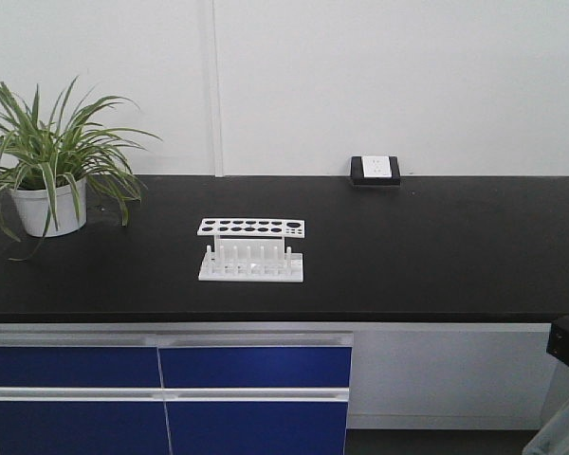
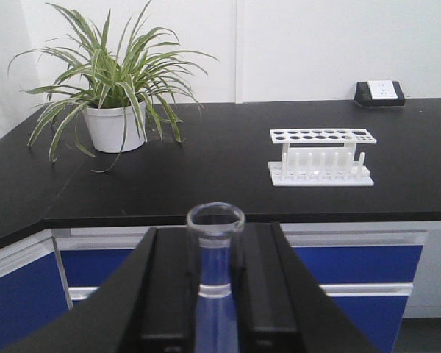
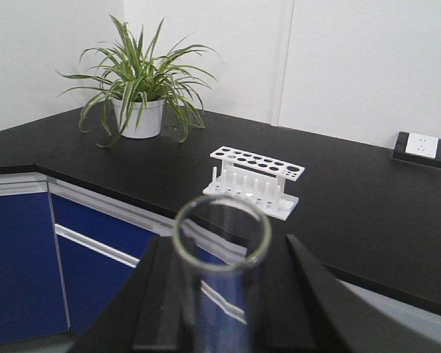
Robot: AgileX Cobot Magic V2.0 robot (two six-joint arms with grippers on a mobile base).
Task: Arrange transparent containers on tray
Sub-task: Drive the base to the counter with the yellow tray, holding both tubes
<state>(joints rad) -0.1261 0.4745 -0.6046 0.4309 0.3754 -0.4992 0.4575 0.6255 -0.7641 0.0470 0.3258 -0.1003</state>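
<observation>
1. The left gripper [image 2: 216, 309] is clamping the left test tube [image 2: 214, 257] upright between its black fingers, which are set narrow. The right gripper [image 3: 228, 323] is holding the right test tube [image 3: 222, 294] the same way, rim up. I cannot tell from any view where the tray is lying.
2. Smooth glass is sitting against hard, flat pads. A tilt or jolt is likely to let a tube slide down or twist. Squeezing harder is risking a cracked wall.
3. The tubes are round, so on the flat counter they are likely to roll if released at an angle, chinking against the rack or each other.
4. Both arms are carrying glass at once, so closing in on one tray is risking a tube-to-tube knock.
5. The white holed rack [image 1: 251, 254] is standing mid-counter, right of the plant pot [image 1: 47, 204]. It looks like light plastic, so a low sweep is likely to shove it along the black counter [image 1: 436, 256].
6. The tubes are colourless, thin-looking cylinders with flared round lips, almost vanishing against the background, which is making their depth hard to judge. The rack is matte white, with a plate of round holes above upright pegs. The counter is flat and dark.
</observation>
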